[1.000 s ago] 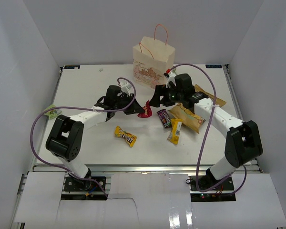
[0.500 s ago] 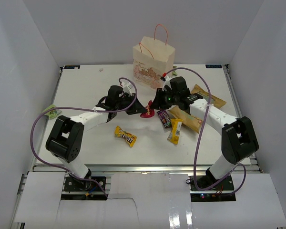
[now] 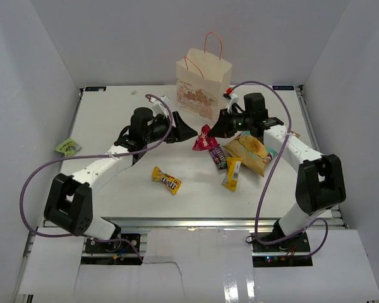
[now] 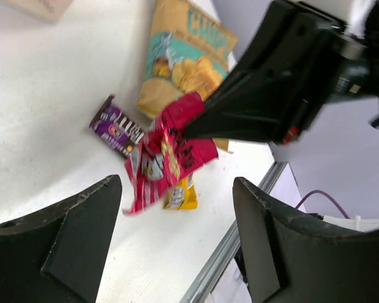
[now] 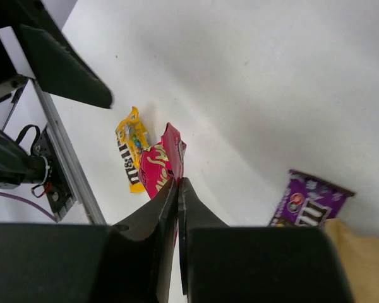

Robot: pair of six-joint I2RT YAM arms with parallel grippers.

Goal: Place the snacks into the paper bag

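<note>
My right gripper (image 3: 216, 130) (image 5: 177, 183) is shut on the top edge of a red snack packet (image 3: 203, 140) (image 5: 155, 169) (image 4: 169, 154), which hangs well above the table. To its left my left gripper (image 3: 184, 129) (image 4: 177, 243) stands open and empty, apart from the packet. On the table lie a purple bar (image 3: 218, 156) (image 4: 117, 129) (image 5: 309, 202), a yellow bar (image 3: 232, 173) (image 4: 182, 196), a yellow M&M's pack (image 3: 167, 180) (image 5: 129, 149) and a yellow-tan chip bag (image 3: 247, 151) (image 4: 186, 57). The paper bag (image 3: 204, 82) stands upright at the back with orange handles.
A small green packet (image 3: 68, 146) lies beyond the table's left edge. White walls close in the table on three sides. The metal rail (image 4: 224, 252) runs along the table's front edge. Purple cables loop from both arms.
The left gripper has opened, let go of the red packet and drawn back. The right gripper has shut on the packet and carried it a little right and toward the back.
</note>
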